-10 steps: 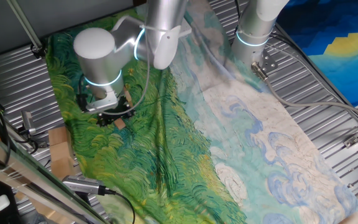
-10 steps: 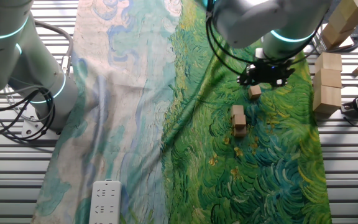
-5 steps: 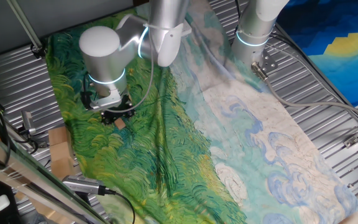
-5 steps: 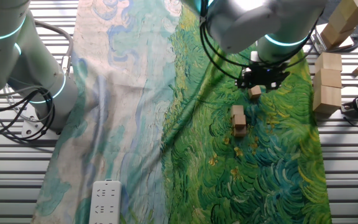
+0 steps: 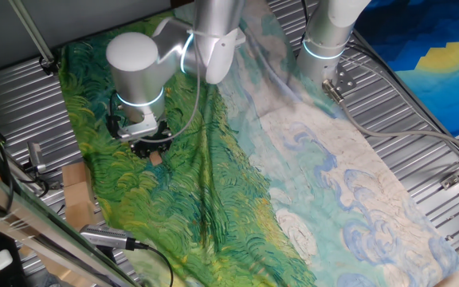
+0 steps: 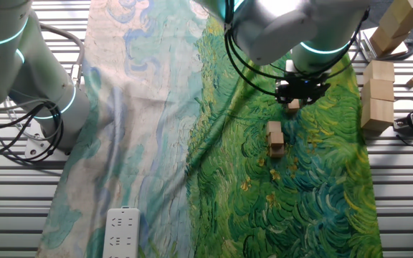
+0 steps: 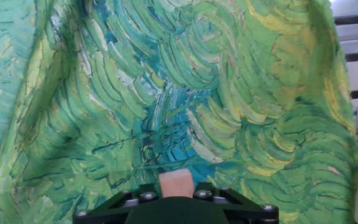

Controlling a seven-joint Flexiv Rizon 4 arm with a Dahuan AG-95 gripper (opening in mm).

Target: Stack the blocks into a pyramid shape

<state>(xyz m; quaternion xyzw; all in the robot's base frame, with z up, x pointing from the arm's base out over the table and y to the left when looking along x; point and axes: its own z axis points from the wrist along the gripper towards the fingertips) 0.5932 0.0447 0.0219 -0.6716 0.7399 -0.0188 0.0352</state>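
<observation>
Green swirl-painted cloth (image 6: 214,165) covers the counter (image 6: 400,186), where the claw (image 6: 297,93) has drifted from the right edge toward 3 stacked blocks (image 6: 275,139), apparently gripping 1 block (image 7: 176,183) for the pyramid.

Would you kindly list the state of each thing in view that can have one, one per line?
gripper: low over the cloth, partly closed around one block.
block at the gripper: upright on the cloth, between the gripper's fingers.
stacked blocks: a small pile on the cloth, apart from the gripper.
cloth: spread over the table, wrinkled.
power strip: lying flat at the cloth's edge.
</observation>
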